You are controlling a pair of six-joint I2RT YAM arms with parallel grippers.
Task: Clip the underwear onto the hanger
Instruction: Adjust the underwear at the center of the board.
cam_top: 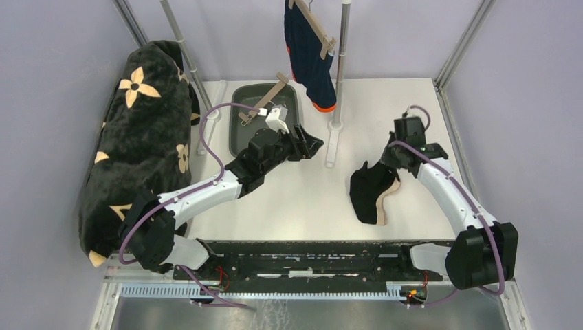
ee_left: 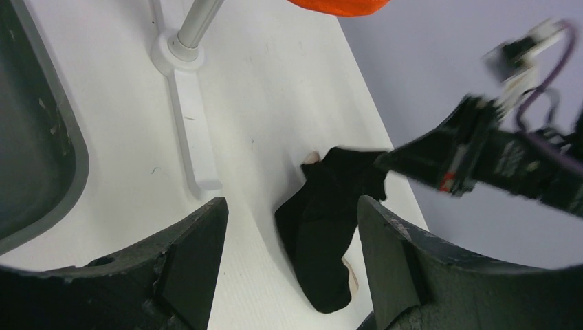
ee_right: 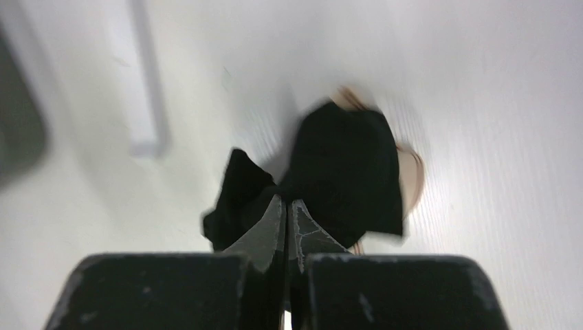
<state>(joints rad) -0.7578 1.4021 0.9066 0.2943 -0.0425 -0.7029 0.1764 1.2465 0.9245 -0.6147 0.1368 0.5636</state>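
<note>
On the table (cam_top: 295, 199), right of centre, lies the underwear (cam_top: 371, 192), its rear corner at the right end effector (cam_top: 388, 159). A pole base (cam_top: 333, 141) stands to its left; farther left, a bin (cam_top: 240, 130) holds a hanger (cam_top: 265, 100).

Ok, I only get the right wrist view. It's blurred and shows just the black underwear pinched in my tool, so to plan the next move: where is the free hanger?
Observer: The wooden clip hanger rests on the dark bin, at the far side of the table.
Operator: Is the left tool holding it?
Observer: No. The left tool is open and empty, just right of the bin.
Operator: Is anything hung up yet?
Observer: Yes. A navy pair with orange trim hangs above the far edge, clipped to a second hanger.
</note>
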